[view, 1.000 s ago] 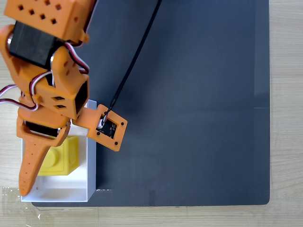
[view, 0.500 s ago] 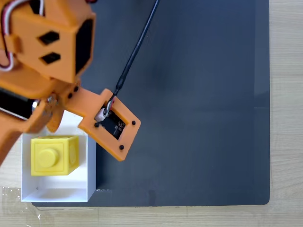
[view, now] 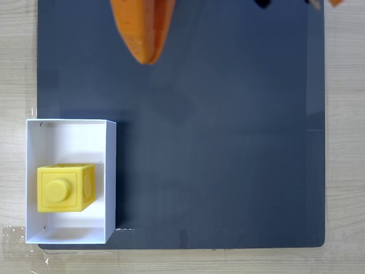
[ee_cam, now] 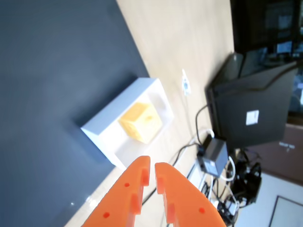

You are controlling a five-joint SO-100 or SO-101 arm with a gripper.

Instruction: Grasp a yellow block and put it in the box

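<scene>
Block (view: 64, 188) sits inside the box (view: 110, 171) at the counter's left edge. The claw (ee_cam: 152, 170) is up high, nearly together, holding nothing. Job looks done; just rest.

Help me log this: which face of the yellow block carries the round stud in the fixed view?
The top face of the yellow block, facing the camera; its visible side faces lack a raised stud.

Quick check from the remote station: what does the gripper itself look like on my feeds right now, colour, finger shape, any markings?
The gripper is bright orange plastic in the wrist view: two flat, tapered fingers with rounded tips, small round holes along their faces and a stepped notch on each inner edge. No lettering or cables are visible on it. In the fixed view, a rounded orange tip of the same plastic enters from the top edge.
</scene>
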